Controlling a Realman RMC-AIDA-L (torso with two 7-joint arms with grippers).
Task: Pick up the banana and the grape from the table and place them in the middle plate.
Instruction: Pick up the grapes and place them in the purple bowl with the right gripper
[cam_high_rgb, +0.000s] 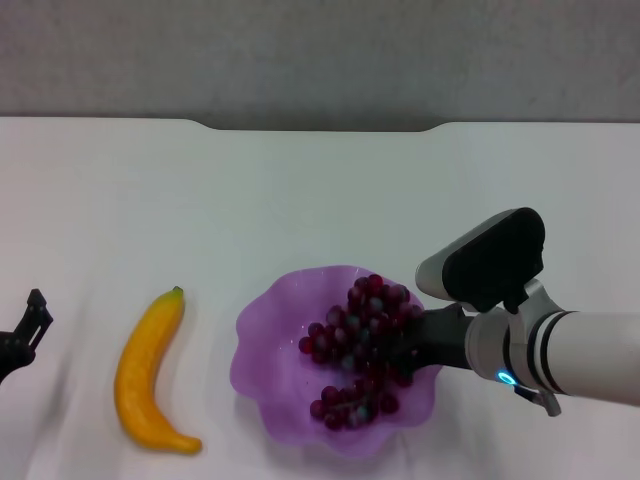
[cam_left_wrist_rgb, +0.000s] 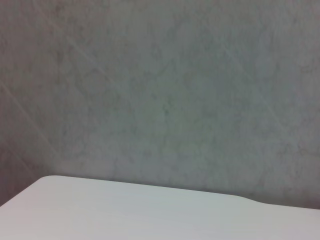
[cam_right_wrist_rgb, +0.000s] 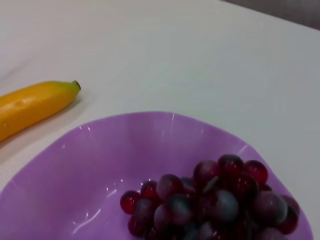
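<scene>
The banana (cam_high_rgb: 145, 370) lies on the white table (cam_high_rgb: 320, 200) to the left of the purple plate (cam_high_rgb: 270, 350), apart from it. The right wrist view shows its stem end (cam_right_wrist_rgb: 35, 102). The grape bunch (cam_high_rgb: 360, 345) lies inside the plate on its right half, and it also shows in the right wrist view (cam_right_wrist_rgb: 215, 200) within the plate (cam_right_wrist_rgb: 100, 165). My right gripper (cam_high_rgb: 405, 345) reaches in over the plate's right rim and sits against the grapes. My left gripper (cam_high_rgb: 25, 335) is at the far left edge of the table, left of the banana.
The table's far edge has a shallow notch (cam_high_rgb: 320, 127) with a grey wall behind it. The left wrist view shows only the table's edge (cam_left_wrist_rgb: 150, 215) and that wall.
</scene>
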